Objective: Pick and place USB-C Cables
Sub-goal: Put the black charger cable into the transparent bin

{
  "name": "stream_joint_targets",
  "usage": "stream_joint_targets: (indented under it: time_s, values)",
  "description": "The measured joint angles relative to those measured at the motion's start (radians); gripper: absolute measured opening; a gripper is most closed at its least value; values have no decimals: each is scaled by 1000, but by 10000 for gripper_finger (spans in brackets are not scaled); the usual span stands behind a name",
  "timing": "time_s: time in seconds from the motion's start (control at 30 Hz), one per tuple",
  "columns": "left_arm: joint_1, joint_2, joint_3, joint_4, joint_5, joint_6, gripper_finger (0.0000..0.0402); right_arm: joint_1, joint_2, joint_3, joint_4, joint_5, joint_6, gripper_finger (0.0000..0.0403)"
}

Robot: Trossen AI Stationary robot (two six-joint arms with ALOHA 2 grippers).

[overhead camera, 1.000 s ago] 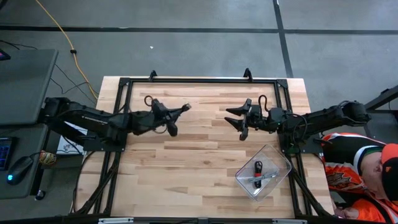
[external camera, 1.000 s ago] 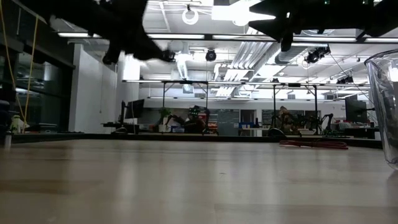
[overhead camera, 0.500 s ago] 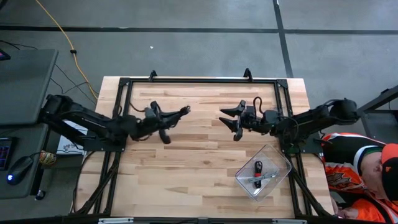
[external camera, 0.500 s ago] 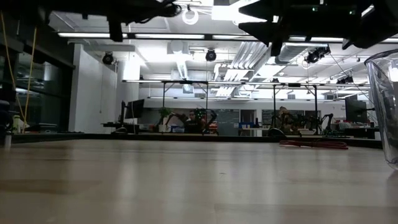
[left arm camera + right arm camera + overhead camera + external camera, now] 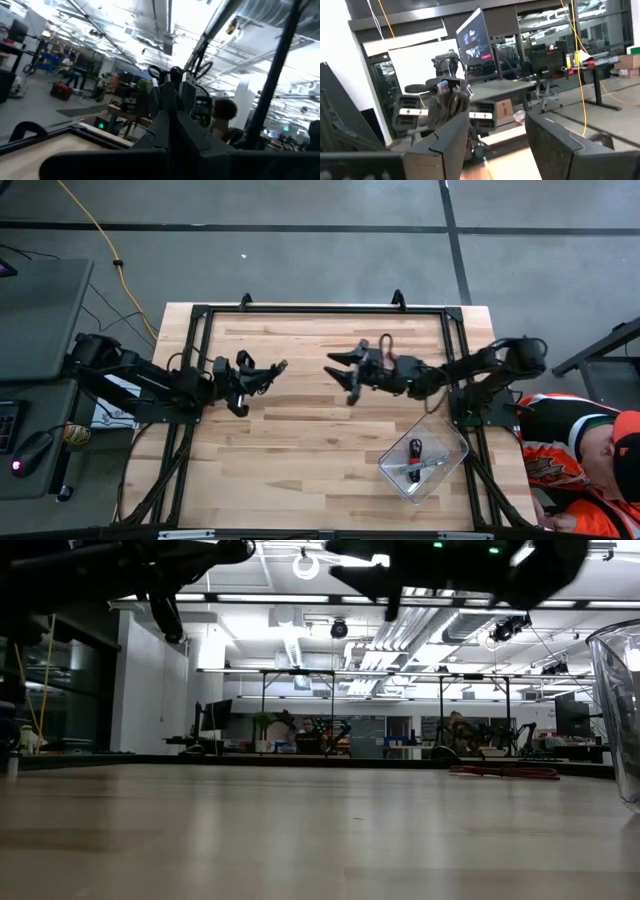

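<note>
In the high view a clear plastic container stands near the table's right near corner. Inside it lie a black bundled cable and a silver-grey one. A red cable shows in the low view's background. My left gripper hovers shut over the table's left middle. My right gripper hovers open over the middle, and the two face each other. Both are raised off the wood; the left holds a black cable and the right is empty. The right wrist view shows its own fingers spread, with the left arm beyond them.
A black metal frame runs around the tabletop. Bare wood lies between and in front of the grippers. The container wall shows at the low view's right edge. A person in orange and white sits off the table's right near corner.
Both arms have shifted toward the table's left edge while staying raised. The left gripper has drawn back a little toward its base. The right gripper has reached farther, from right of the middle to about the middle. The left stays shut and the right part open, and the cables in the container have not moved.
</note>
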Motion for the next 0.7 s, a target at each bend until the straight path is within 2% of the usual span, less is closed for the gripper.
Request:
stream_joint_targets:
  time_s: [0.17,0.4,0.5,0.7]
  values:
    - [-14,11,1,34,-39,17,0,0,131,177,-24,-60,-1,190]
    - [-37,14,29,36,-37,-1,0,0,292,390,-87,-116,126,190]
    - [-56,11,30,36,-67,16,0,0,313,431,-114,-158,145,190]
    - [-75,10,30,72,-69,17,0,2,313,436,-113,-144,147,190]
